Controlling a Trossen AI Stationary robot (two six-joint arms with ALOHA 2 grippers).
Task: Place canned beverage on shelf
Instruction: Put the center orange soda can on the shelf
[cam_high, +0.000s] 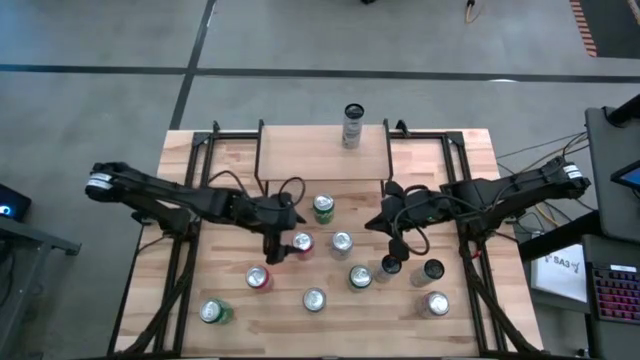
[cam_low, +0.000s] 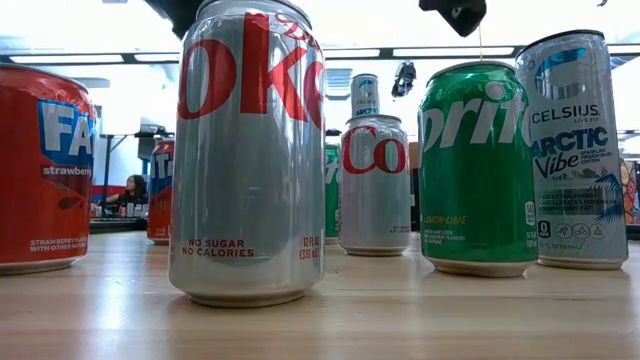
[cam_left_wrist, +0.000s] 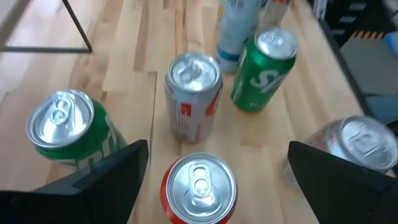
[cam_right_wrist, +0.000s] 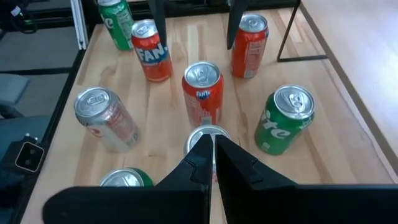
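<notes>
Several drink cans stand upright on the wooden table. My left gripper (cam_high: 284, 246) (cam_left_wrist: 217, 151) is open, its fingers wide on either side of a red can (cam_left_wrist: 199, 186) (cam_high: 302, 243) and apart from it. My right gripper (cam_high: 384, 222) (cam_right_wrist: 211, 142) is shut and hovers over a silver can (cam_high: 341, 242) (cam_right_wrist: 208, 134), well above the can tops. The shelf (cam_high: 300, 155) stands at the table's far middle. A tall silver can (cam_high: 352, 125) stands at its far edge.
Around the red can stand a green can (cam_high: 323, 207) on the far side, a red can (cam_high: 259, 278), a green can (cam_high: 360, 277) and a silver can (cam_high: 314, 299) nearer. Two dark-topped cans (cam_high: 390, 265) (cam_high: 432, 270) stand right. Black shelf legs (cam_left_wrist: 74, 25) rise nearby.
</notes>
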